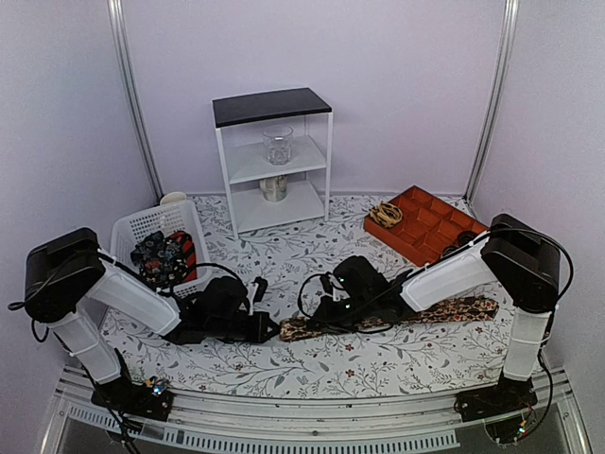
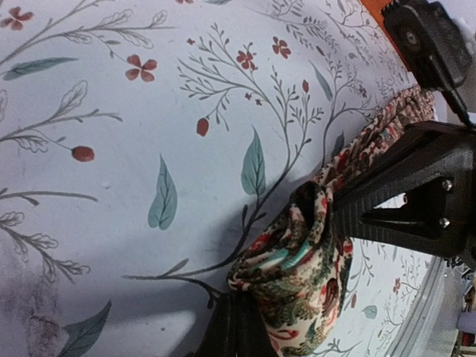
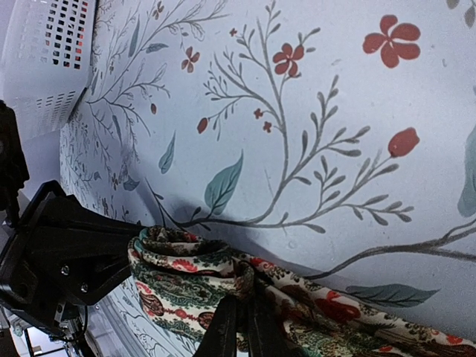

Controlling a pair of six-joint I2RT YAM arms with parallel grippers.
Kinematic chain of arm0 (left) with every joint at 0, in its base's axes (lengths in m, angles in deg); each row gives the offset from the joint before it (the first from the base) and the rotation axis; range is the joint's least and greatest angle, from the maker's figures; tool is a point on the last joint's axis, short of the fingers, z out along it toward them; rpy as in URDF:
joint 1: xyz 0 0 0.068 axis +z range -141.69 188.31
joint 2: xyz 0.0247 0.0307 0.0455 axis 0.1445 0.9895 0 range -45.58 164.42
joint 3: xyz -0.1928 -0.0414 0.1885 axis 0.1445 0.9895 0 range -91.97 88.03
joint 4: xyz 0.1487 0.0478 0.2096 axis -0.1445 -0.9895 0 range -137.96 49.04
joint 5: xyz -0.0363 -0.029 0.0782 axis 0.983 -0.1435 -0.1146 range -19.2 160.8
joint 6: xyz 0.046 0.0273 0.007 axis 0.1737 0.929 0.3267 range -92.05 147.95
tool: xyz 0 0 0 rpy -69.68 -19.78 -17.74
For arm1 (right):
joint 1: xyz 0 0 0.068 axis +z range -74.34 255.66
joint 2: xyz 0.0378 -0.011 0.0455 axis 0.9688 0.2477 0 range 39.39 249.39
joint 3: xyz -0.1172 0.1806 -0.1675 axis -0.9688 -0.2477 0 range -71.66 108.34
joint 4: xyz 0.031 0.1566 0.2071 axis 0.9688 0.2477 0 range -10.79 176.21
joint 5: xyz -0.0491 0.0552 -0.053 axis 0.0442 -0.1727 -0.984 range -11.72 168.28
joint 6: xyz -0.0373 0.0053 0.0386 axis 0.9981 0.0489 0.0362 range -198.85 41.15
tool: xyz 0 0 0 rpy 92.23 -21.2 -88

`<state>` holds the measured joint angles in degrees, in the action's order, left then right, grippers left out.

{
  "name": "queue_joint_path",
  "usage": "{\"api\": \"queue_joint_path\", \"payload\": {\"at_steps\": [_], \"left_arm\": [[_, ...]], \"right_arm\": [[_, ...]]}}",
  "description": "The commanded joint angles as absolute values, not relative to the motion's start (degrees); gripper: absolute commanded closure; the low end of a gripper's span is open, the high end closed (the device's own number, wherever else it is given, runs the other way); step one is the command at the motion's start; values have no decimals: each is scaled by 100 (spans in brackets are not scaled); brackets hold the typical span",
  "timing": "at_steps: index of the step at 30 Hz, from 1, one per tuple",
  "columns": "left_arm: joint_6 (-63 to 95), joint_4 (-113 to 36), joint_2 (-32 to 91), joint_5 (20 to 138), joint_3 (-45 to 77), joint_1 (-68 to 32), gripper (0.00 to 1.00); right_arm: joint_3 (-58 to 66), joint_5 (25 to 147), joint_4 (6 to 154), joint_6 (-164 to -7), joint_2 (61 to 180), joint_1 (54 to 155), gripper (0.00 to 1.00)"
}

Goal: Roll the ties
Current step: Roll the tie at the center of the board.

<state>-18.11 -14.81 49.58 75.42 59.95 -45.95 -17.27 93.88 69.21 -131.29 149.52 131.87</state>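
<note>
The brown paisley tie (image 1: 454, 310), flecked red and green, lies right of the white basket (image 1: 142, 225). Left fingers (image 2: 223, 336) and right fingers (image 3: 223, 327) both pinch its bunched end.

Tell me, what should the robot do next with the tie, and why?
Probably roll the curled end one more turn along the tie. The left pincer and right pincer both pinch that end, only a small curl exists, and the rest lies flat.

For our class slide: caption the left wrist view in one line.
Left fingers and right fingers pinch a bunched paisley tie on floral tablecloth.
</note>
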Motion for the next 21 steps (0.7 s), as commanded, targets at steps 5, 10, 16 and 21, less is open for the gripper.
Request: {"api": "queue_joint_path", "payload": {"at_steps": [5, 10, 16, 21], "left_arm": [[-2092, -2008, 5005, 8065, 5635, -4641, 100], [-2248, -1932, 4837, 8080, 5507, -4673, 100], [-2341, -1806, 4849, 8033, 5418, -4686, 100], [-2495, -1245, 4710, 8096, 5586, -4689, 100]], "right_arm": [[-2029, 9199, 7160, -13035, 14949, 13225, 91], [-2209, 9182, 6996, -13054, 14821, 13208, 90], [-2304, 9231, 6856, -13044, 14707, 13178, 88], [-2319, 9306, 6764, -13050, 14736, 13170, 88]]}}
